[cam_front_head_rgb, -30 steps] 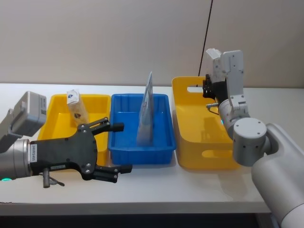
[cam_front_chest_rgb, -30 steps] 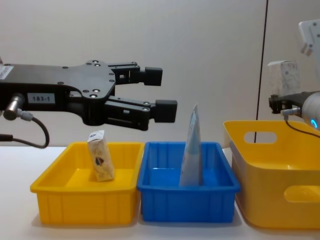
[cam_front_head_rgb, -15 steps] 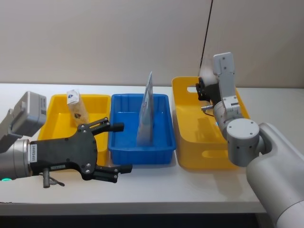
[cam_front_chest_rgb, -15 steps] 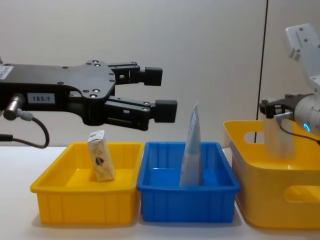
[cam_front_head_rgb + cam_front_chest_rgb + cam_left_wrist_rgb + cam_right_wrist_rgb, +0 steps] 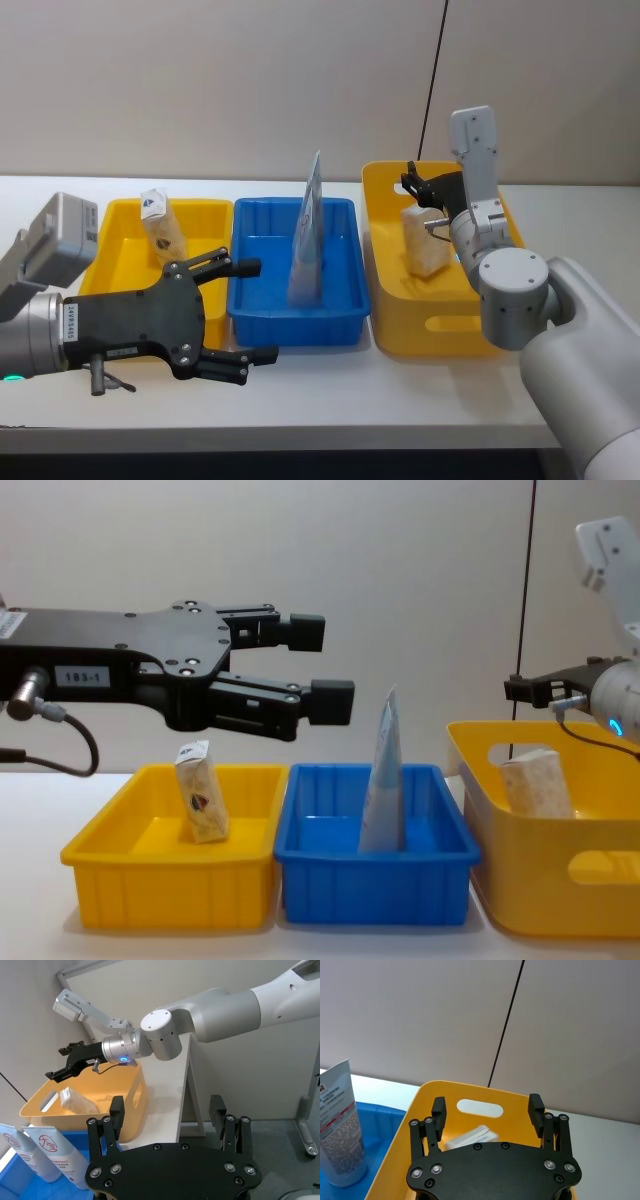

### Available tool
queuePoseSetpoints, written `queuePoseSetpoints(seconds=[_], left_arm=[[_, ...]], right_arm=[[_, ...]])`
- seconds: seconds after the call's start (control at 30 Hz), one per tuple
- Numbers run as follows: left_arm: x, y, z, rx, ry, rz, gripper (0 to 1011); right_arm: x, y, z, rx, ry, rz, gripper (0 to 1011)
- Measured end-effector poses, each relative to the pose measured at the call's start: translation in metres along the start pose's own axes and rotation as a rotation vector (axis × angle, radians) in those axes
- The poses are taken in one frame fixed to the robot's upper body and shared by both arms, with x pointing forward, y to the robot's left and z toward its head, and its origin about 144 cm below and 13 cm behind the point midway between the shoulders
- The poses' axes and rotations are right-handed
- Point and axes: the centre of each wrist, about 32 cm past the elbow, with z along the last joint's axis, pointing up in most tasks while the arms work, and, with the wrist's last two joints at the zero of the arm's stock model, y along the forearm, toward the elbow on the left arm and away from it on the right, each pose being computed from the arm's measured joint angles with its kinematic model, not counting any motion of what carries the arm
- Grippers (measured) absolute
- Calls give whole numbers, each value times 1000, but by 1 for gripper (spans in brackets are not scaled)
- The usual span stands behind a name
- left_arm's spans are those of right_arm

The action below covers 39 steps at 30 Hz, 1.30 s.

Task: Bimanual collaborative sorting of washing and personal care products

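A white soft pack (image 5: 423, 240) stands loose inside the tall yellow bin (image 5: 390, 300); the chest view shows this pack (image 5: 535, 783) leaning behind the bin's front wall. My right gripper (image 5: 412, 186) hovers open just above it, and the right wrist view shows that gripper (image 5: 487, 1105) with nothing between its fingers. Two pale-blue and white tubes stand upright in the blue bin (image 5: 300, 325). A small beige packet (image 5: 160, 225) stands in the low yellow bin (image 5: 108, 250). My left gripper (image 5: 255, 310) is open and held above the table's front, before the two low bins.
The three bins stand in a row across the white table (image 5: 400, 400): low yellow, blue, tall yellow. A black cable (image 5: 432, 80) runs up the wall behind the tall bin. Bare table lies in front of the bins.
My right gripper opened over the tall yellow bin and let go of the white pack, which now rests inside. The left arm has not moved.
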Motion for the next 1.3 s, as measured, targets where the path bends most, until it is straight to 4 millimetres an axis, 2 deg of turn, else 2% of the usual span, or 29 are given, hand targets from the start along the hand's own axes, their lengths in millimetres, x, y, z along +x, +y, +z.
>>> queuePoseSetpoints(seconds=[0.07,0.37,1.0,1.3], left_arm=[[0,0,0,0,0,0,1002],[0,0,0,0,0,0,1001],[0,0,0,0,0,0,1001],[0,0,0,0,0,0,1002]], right_arm=[[1,-2,1,5,3,4,1004],[5,-23,9,43,26,42,1003],[11,-119,27,119,80,151,1004],[1,-147,24,105,87,177,1003]])
